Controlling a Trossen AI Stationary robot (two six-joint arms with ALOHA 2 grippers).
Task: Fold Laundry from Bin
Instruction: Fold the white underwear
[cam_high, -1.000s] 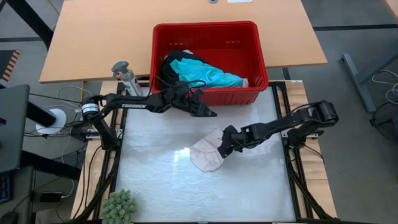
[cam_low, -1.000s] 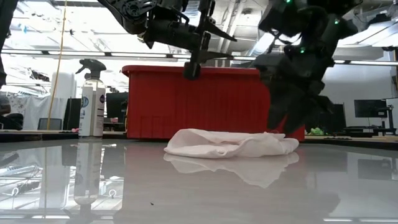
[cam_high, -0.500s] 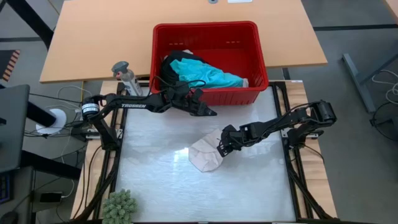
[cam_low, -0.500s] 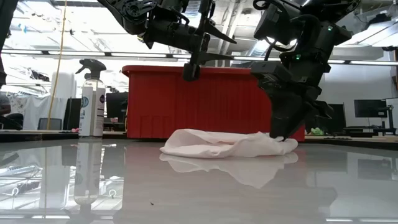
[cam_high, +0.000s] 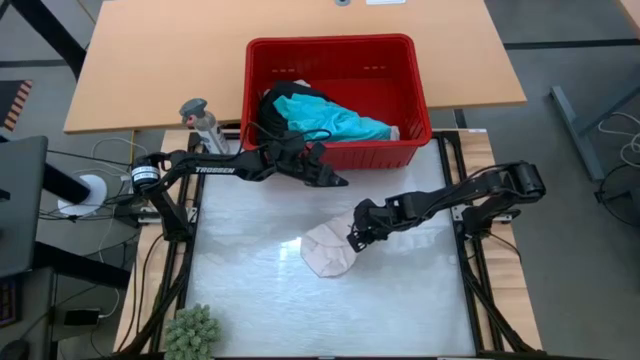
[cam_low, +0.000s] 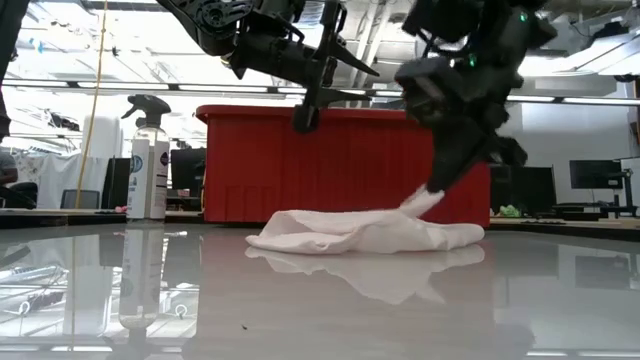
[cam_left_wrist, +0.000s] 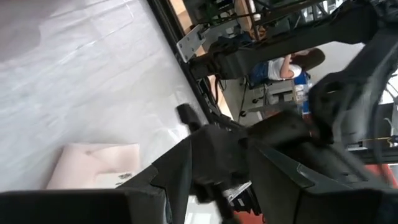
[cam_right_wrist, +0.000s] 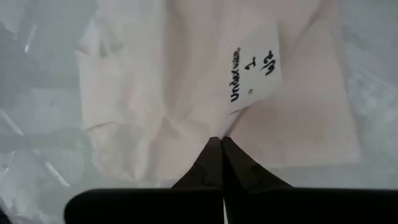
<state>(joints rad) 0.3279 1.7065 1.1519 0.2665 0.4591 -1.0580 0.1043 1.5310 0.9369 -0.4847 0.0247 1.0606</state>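
Pale pink piece (cam_high: 326, 252) edge pinched by right hand (cam_high: 353, 240); left hand (cam_high: 338, 181) half-spread, empty.

One camera looks straight down over the desk (cam_high: 300, 300); another sits level at its surface; both share the bin (cam_high: 338, 50).

the table top (cam_high: 260, 300) is smooth and shiny like a mirror. the pale piece (cam_high: 328, 250) is soft cloth. the red bin (cam_high: 335, 150) is hard plastic.

I work in a lab: computer monitors (cam_low: 590, 174) behind my counter (cam_low: 320, 290), exposed ceiling ducts, cables beside the frame.
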